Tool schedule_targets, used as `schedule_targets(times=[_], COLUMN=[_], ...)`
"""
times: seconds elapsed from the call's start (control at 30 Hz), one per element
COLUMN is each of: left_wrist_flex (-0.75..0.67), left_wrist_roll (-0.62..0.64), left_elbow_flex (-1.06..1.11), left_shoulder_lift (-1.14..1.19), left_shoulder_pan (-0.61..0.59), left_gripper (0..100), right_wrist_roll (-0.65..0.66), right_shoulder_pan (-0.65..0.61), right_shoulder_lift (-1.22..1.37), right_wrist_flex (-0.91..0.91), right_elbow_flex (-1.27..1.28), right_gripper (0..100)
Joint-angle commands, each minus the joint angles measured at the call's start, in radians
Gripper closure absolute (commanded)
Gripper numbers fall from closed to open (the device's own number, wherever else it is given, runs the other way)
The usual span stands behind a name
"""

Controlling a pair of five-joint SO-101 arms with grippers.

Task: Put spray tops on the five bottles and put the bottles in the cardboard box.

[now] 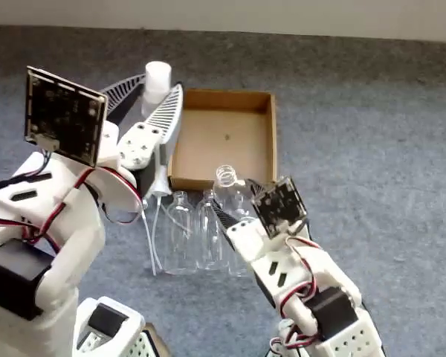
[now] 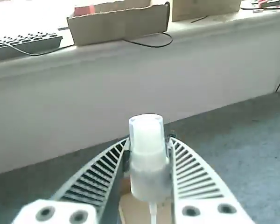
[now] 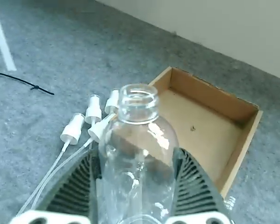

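Note:
My left gripper is raised by the far-left corner of the cardboard box and is shut on a white spray top. From the spray top a thin tube hangs down between the fingers. My right gripper is shut on a clear, capless bottle, held upright just in front of the box. The bottle has an open threaded neck. Two more clear bottles lie on the carpet beside it. Several loose spray tops lie on the carpet beyond the held bottle.
The open box holds nothing. Long white tubes trail across the carpet by the lying bottles. A black tie and a white strip lie farther off. A pale wall runs behind the table area.

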Motion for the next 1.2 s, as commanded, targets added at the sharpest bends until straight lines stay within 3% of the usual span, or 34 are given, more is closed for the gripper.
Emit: schedule_targets(times=[0.0,0.33,0.67,1.0,1.17], left_wrist_flex=[-0.032,-0.1,-0.457,-0.454,-0.413], left_wrist_roll=[0.008,0.008,0.006,0.002,0.0], left_elbow_flex=[-0.041,0.05,0.128,0.185,0.176], left_shoulder_lift=[-0.007,-0.016,0.031,0.09,0.09], left_shoulder_pan=[0.087,0.177,0.239,0.232,0.173], left_gripper=[98,98,98,98,98], right_wrist_roll=[-0.009,-0.072,-0.072,-0.072,-0.072], right_shoulder_pan=[-0.01,-0.01,-0.044,-0.044,-0.042], right_shoulder_lift=[-0.07,-0.122,-0.127,-0.127,-0.127], right_wrist_flex=[-0.022,-0.022,-0.022,-0.019,-0.019], right_elbow_flex=[0.038,0.067,0.068,0.068,0.068], right_gripper=[99.4,99.4,99.4,99.4,99.4])
